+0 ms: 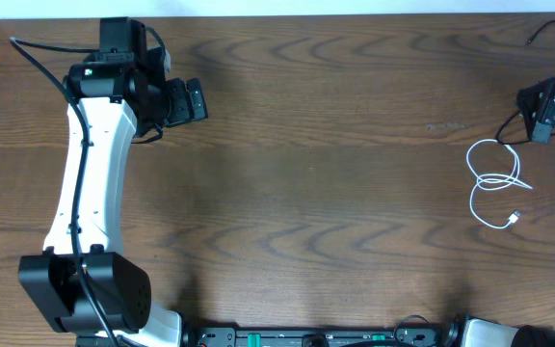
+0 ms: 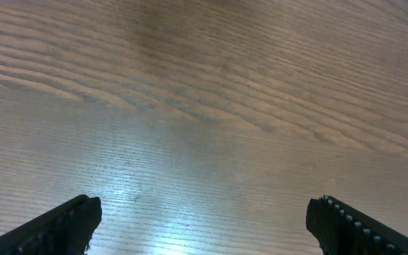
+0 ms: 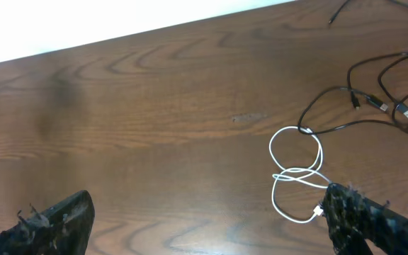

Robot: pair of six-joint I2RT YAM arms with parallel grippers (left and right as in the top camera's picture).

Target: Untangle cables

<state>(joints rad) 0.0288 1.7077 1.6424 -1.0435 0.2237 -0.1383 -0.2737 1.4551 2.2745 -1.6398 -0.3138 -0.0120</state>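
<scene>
A dark wooden table with a strong grain fills every view, and a pale strip runs along its far edge. The white left arm reaches to the far left corner. There the left gripper hangs over bare wood, its jaws spread wide and holding nothing.

The right gripper sits at the far right edge of the table. It too is spread wide and empty.

The white cable lies at the right side of the table, just on the near side of that gripper. It is laid in two loops that cross each other, with a small plug at its near end. In the right wrist view that plug lies just beside the right finger; whether they touch cannot be told.

The black cables loop loosely at the far right. One strand runs up to the far rim of the white loop.
</scene>
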